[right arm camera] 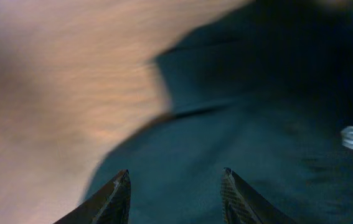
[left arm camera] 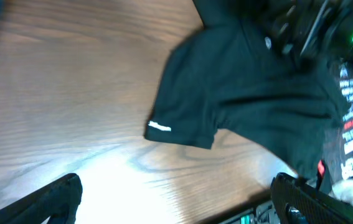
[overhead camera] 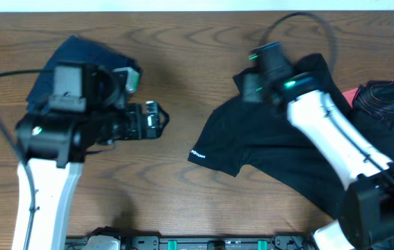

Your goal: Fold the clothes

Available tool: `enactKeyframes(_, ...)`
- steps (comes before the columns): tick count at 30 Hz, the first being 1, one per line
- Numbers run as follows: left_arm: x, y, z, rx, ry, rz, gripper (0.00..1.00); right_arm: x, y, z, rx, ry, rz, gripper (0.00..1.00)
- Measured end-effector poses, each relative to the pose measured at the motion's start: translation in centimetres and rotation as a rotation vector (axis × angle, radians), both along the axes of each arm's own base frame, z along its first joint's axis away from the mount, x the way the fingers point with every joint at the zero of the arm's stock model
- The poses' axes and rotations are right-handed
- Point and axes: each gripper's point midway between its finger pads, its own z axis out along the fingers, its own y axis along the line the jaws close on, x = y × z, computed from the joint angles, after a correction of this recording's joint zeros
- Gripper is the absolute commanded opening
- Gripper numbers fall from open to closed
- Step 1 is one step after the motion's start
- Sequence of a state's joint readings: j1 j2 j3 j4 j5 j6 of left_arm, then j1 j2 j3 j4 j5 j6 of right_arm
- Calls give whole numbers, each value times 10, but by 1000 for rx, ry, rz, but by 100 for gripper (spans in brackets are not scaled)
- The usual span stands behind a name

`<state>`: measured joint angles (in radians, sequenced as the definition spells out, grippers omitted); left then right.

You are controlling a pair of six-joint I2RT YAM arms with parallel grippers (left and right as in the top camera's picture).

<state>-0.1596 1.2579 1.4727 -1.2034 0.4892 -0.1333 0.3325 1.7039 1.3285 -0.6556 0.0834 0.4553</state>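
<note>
A black short-sleeved shirt (overhead camera: 252, 139) lies spread on the table right of centre, a small white logo on its sleeve edge (overhead camera: 197, 155). It also shows in the left wrist view (left arm camera: 244, 93). My right gripper (right arm camera: 176, 177) is open, hovering over the shirt's upper part (right arm camera: 238, 124), near its top left corner in the overhead view (overhead camera: 252, 82). My left gripper (overhead camera: 156, 119) is open and empty over bare wood left of the shirt; its fingers show in the left wrist view (left arm camera: 176, 193). A navy garment (overhead camera: 78, 59) lies bunched at the far left, partly hidden by my left arm.
A black-and-coral line-patterned garment (overhead camera: 391, 104) lies at the right edge, touching the black shirt. The table's front edge carries dark hardware (overhead camera: 203, 243). Bare wood (overhead camera: 183, 55) lies between the two arms.
</note>
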Motion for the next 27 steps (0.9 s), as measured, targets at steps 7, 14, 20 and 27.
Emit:
enactKeyframes(7, 16, -52, -44, 44, 95, -185, 90, 6, -81, -6, 48, 62, -155, 47)
enactKeyframes(14, 28, -89, -133, 174, 267, -357, 78, -11, -100, -15, 78, 148, -142, 47)
enactKeyframes(20, 44, -103, -192, 225, 318, -420, 74, -18, -105, -18, 81, 180, -133, 48)
enactKeyframes(27, 64, -109, -232, 246, 309, -427, 69, -20, -104, -18, 80, 189, -121, 48)
